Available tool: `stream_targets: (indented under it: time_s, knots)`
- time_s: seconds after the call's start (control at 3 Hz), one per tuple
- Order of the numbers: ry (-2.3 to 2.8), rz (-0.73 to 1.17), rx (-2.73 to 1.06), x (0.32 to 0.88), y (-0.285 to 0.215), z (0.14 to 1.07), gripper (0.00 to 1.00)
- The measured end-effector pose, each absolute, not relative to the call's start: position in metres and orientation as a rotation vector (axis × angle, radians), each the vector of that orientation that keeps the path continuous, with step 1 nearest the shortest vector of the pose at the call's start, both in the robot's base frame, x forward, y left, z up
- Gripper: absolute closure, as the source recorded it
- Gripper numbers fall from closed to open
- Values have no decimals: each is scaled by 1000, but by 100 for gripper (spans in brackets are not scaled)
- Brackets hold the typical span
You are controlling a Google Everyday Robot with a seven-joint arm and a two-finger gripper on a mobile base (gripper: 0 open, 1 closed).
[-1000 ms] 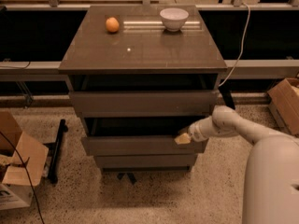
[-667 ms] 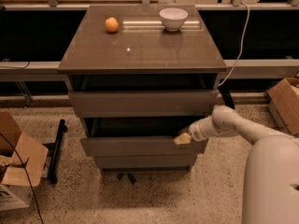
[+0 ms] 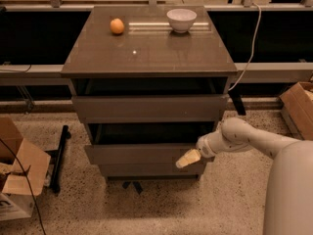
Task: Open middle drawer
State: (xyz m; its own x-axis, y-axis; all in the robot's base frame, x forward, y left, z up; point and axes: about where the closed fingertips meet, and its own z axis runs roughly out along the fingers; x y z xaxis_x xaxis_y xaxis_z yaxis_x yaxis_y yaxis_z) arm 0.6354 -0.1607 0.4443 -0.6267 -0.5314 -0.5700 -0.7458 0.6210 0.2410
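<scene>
A grey-brown cabinet (image 3: 146, 53) has three wide, handleless drawers. The middle drawer (image 3: 132, 153) stands pulled out a little, with a dark gap showing its box above the front. My gripper (image 3: 188, 158), a pale tan tip on a white arm coming in from the right, is at the right end of the middle drawer's front, against its lower part. The uppermost drawer front (image 3: 146, 107) also stands out slightly. The lowest drawer front (image 3: 142, 170) sits further back, under the middle one.
An orange (image 3: 117, 26) and a white bowl (image 3: 181, 19) sit on the cabinet top. Cardboard boxes lie on the floor at the left (image 3: 14, 170) and right (image 3: 299, 104). A black stand (image 3: 58, 153) lies left of the cabinet. A white cable (image 3: 249, 53) hangs at the right.
My gripper has shifted slightly, at about the same height, at the middle drawer's front. The drawer itself stands about where it was.
</scene>
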Motion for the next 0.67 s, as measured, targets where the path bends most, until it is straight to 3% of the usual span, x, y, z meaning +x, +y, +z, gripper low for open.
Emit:
stream_targets:
  time_s: [0.33,0.67]
  knots:
    - [2398,646,-1010,635,-161,446,0]
    - [2398,646,-1010,635,-161,448,19]
